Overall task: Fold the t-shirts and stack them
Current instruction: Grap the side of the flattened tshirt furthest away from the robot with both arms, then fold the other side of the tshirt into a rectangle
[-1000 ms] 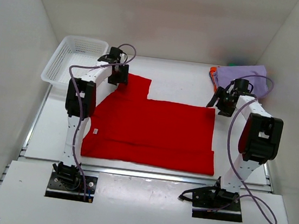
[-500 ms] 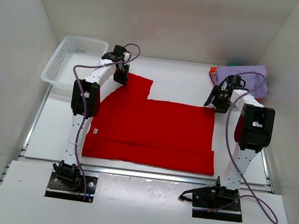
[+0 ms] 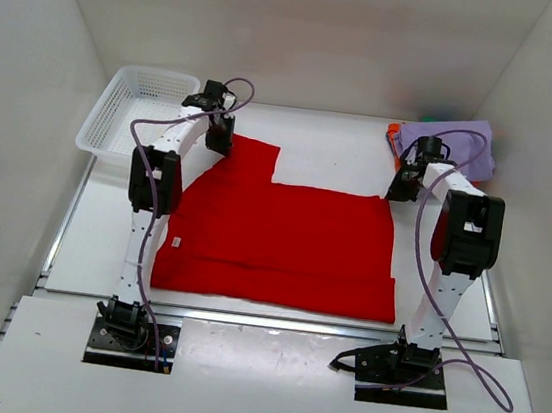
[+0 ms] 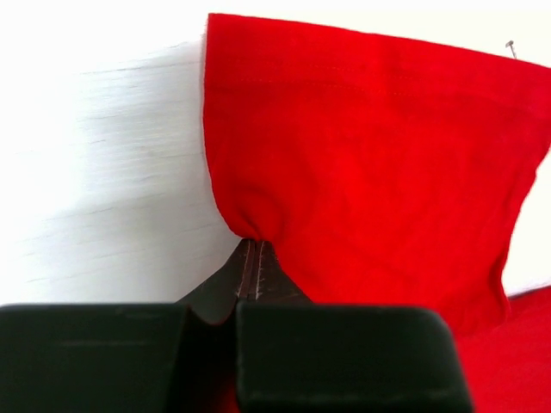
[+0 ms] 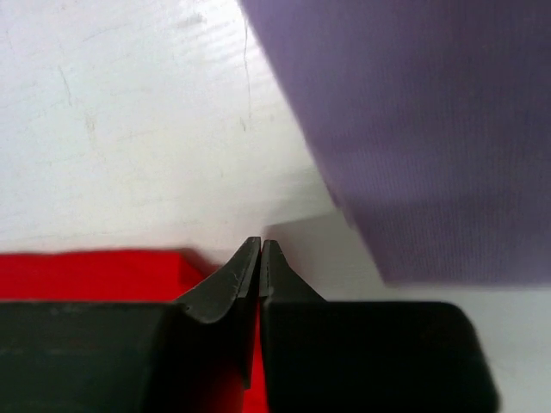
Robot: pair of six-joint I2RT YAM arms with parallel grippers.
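Top external: red t-shirt [image 3: 282,238] lying spread mid-tabletop [image 3: 334,143]; lavender t-shirt [image 3: 460,144] sitting at far right corner; left claw [image 4: 250,245] clamping red t-shirt's edge; right claw [image 5: 260,245] clamping its far right corner.

Nothing readable; white tag [image 3: 177,242] on red t-shirt [image 3: 282,238] too small.

- The red t-shirt [image 3: 282,238] was plain bright red, unprinted, its hem stitched in matching red.
- 1 small white tag [image 3: 178,242] sat on it.
- The lavender t-shirt [image 3: 460,144] was plain pale purple.
- The orange t-shirt [image 3: 394,131] showed as a thin edge, the green t-shirt [image 3: 430,116] as a speck.
- The basket [image 3: 132,108] was white, with an open mesh pattern.
- The table [image 3: 334,143] was white.
- The left gripper [image 4: 251,243] and right gripper [image 5: 261,243] were black.
- The cables [image 3: 485,378] were purple.
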